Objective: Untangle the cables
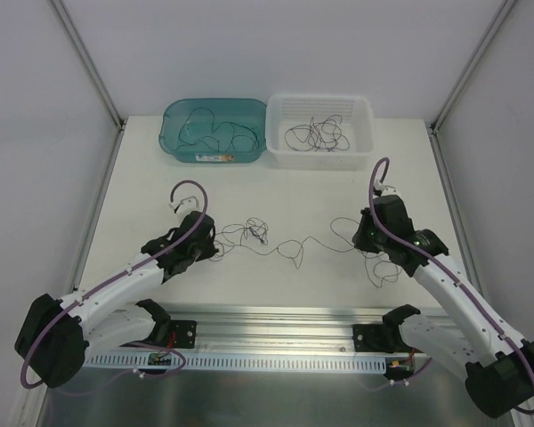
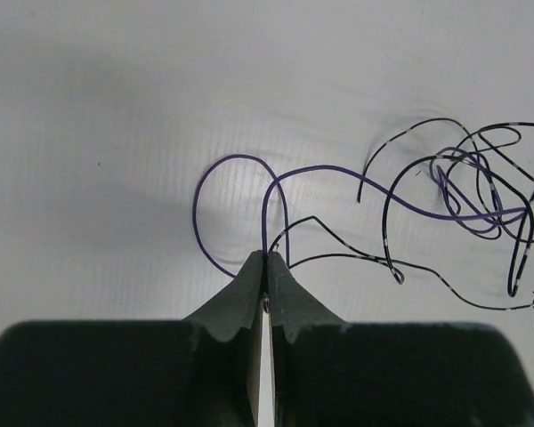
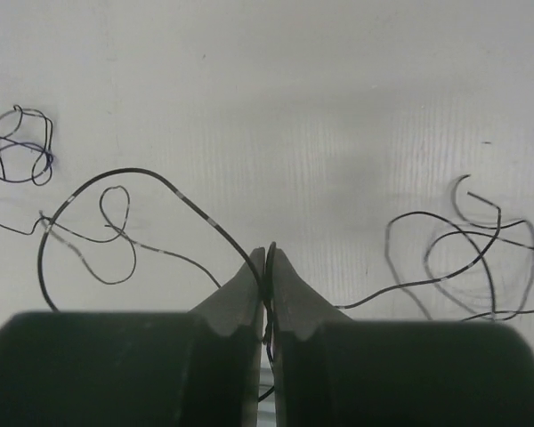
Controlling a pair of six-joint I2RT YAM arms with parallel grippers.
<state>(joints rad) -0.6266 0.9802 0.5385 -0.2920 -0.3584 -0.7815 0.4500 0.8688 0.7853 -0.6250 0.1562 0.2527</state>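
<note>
Sorting looks partly done: some cables (image 1: 215, 133) already lie in the teal bin (image 1: 171, 142) at the back of the table, and more in the white basket (image 1: 367, 133) right beside it. What is left is a strung-out tangle (image 1: 254, 233) on the table (image 1: 151, 196) between the 2 arms, with a knot of loops near its left end and loose curls near its right. The left gripper (image 2: 265, 260) is clamped on a purple cable (image 2: 240, 157); the right gripper (image 3: 268, 258) pinches a black cable (image 3: 133, 170), only a slit showing between its fingers. My judgement: these strands are yet to be pulled apart and binned
</note>
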